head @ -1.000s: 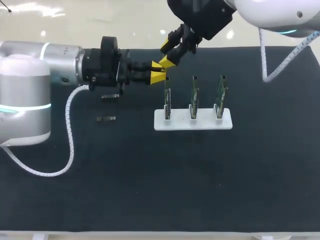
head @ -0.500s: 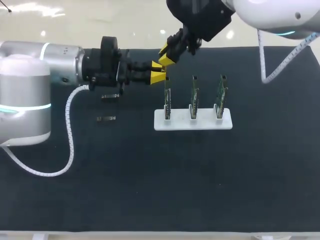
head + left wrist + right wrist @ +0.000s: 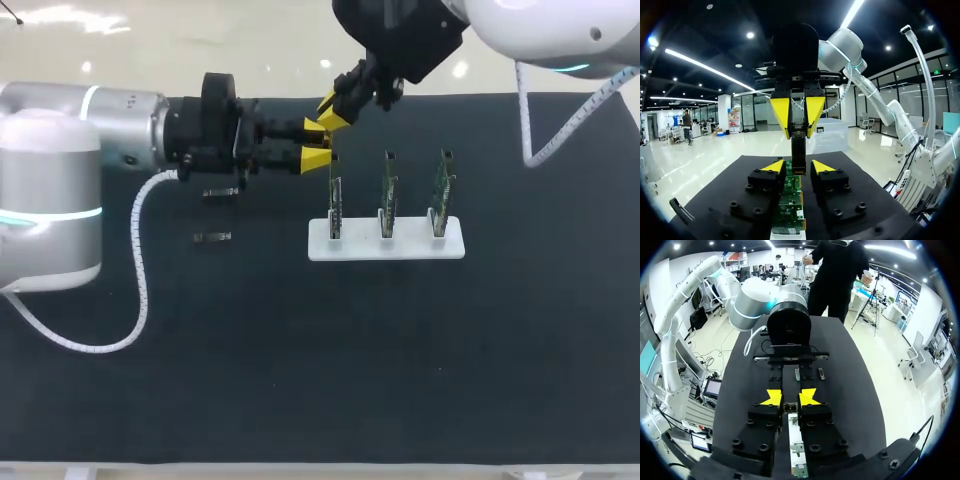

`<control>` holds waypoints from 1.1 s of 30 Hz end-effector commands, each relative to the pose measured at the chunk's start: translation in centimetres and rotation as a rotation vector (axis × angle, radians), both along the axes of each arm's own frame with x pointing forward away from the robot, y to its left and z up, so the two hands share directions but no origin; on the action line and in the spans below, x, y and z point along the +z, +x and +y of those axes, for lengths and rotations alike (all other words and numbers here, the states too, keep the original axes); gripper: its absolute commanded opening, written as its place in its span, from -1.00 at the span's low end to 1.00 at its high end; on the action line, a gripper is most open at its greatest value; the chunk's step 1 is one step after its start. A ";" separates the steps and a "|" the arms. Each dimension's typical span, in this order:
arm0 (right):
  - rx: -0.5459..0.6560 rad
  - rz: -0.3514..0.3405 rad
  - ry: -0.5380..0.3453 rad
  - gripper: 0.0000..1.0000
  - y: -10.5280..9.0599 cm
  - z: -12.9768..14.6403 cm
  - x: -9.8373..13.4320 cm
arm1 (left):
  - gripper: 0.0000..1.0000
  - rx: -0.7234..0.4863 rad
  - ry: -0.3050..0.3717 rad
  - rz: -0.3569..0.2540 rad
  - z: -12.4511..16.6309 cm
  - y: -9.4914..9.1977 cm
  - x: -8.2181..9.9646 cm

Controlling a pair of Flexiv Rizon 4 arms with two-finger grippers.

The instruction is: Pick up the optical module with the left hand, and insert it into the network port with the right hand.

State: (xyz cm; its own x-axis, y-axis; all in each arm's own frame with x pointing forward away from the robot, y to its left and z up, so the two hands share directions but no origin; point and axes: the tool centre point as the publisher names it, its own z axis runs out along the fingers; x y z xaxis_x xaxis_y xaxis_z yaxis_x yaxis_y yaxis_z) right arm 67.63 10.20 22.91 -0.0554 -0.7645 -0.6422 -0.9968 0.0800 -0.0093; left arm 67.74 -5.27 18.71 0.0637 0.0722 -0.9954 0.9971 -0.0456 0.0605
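Observation:
The optical module (image 3: pixel 798 156), a small dark bar, hangs upright from my right gripper (image 3: pixel 798 134), which comes down from above and is shut on its upper end. My left gripper (image 3: pixel 798 167) is open, its yellow tips on either side of the module's lower end and apart from it. In the right wrist view the module's end (image 3: pixel 789 407) sits pinched between my right gripper's (image 3: pixel 790 397) tips. In the head view both grippers, left (image 3: pixel 318 143) and right (image 3: pixel 329 113), meet just above the leftmost green port board (image 3: pixel 335 195).
A white stand (image 3: pixel 385 243) holds three upright green boards; the leftmost one (image 3: pixel 790 200) lies right under my left gripper. Two spare modules (image 3: pixel 220 192) (image 3: pixel 212 237) lie on the black mat below my left arm.
My right gripper's fingers have closed onto the module. My left gripper's fingers have spread apart and let go of it. Neither arm has shifted much.

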 end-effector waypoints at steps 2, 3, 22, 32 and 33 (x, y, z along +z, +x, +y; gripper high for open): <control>0.000 0.000 -0.002 -1.00 0.0 0.1 0.1 | 1.00 0.001 0.001 0.000 -0.1 0.1 0.0; 0.001 0.000 -0.002 -1.00 0.0 0.1 0.1 | 1.00 0.001 0.001 0.000 -0.1 0.1 0.0; -0.001 0.002 0.006 -1.00 0.3 0.2 -0.1 | 1.00 0.056 0.207 0.024 3.5 0.3 0.1; 0.000 0.001 0.007 -1.00 0.5 0.4 -0.2 | 1.00 0.041 0.472 0.033 9.3 0.3 0.0; 0.001 0.002 0.008 -1.00 0.6 0.5 -0.2 | 1.00 0.035 0.495 0.039 9.9 0.3 0.1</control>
